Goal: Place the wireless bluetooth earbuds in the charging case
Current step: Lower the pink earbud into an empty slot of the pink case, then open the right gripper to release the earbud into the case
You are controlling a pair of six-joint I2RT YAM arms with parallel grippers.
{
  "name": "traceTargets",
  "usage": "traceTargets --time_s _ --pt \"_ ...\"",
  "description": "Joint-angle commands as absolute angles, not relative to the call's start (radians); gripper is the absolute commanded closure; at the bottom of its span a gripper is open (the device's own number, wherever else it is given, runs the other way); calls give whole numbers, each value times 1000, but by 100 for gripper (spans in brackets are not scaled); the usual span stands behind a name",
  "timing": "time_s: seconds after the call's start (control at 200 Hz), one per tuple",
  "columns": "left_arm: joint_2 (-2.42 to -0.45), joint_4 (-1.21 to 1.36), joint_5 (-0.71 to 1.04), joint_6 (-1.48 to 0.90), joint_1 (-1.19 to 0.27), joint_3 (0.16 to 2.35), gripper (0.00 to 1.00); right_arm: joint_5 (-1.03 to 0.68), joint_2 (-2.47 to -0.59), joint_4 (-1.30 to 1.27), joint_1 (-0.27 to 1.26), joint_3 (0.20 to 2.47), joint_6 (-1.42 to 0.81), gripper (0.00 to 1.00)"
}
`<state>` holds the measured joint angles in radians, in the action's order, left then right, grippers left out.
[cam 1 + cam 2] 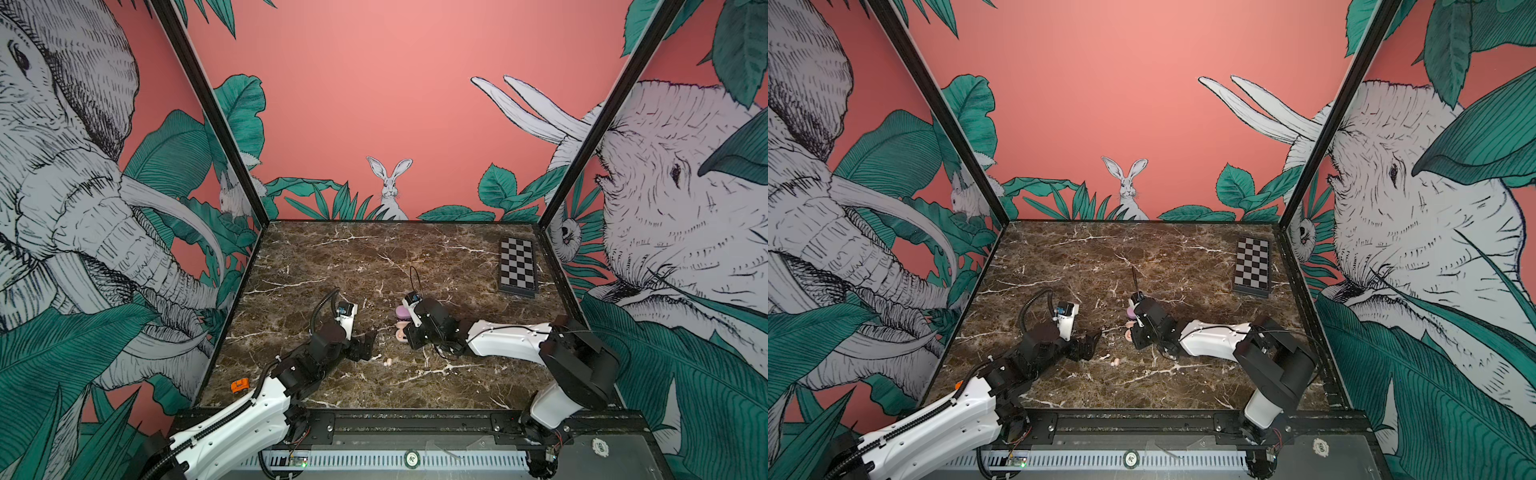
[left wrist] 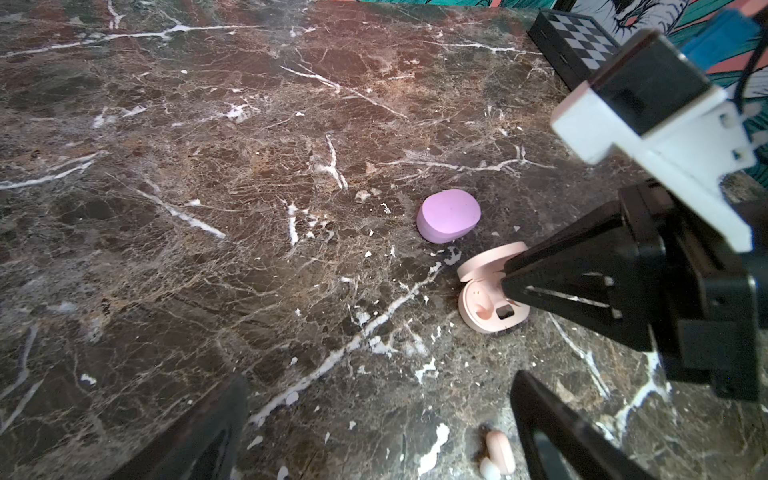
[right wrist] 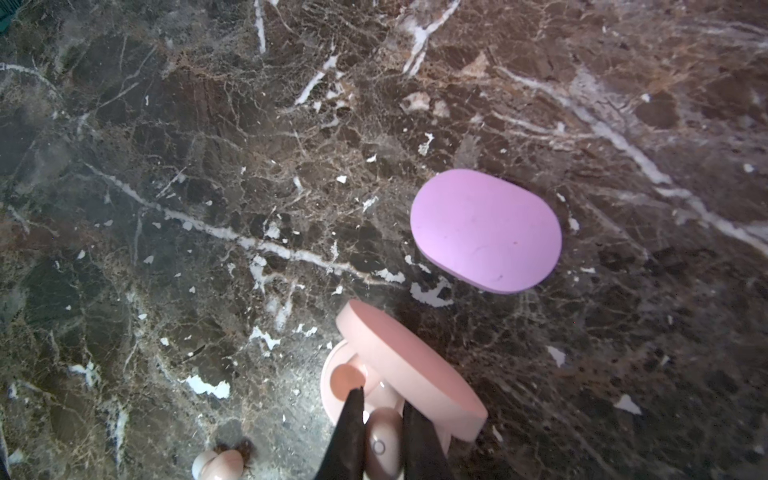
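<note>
Right gripper [image 3: 384, 419], nearly closed, pinches a pale peach, bean-shaped plastic earbud [image 3: 383, 440], long axis parallel to fingers, above the open peach case [image 3: 409, 370]. Left gripper [image 2: 374, 424]: fully open, empty.

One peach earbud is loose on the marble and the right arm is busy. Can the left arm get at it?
Probably yes. The loose earbud lies on bare marble near the left gripper, whose jaws stand open, and nothing sits between them.
</note>
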<state>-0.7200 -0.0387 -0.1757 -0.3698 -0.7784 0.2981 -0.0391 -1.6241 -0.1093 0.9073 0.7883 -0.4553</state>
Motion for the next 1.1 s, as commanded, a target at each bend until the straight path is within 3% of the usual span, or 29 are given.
traceTargets --time_s 0.0,1.095 --pt "-722 -20 -187 -368 -782 298 1 -40 -1635 -145 902 779 -449 87" --pt "-729 -19 -181 -365 -783 301 1 -38 -1572 -172 899 716 -437 85"
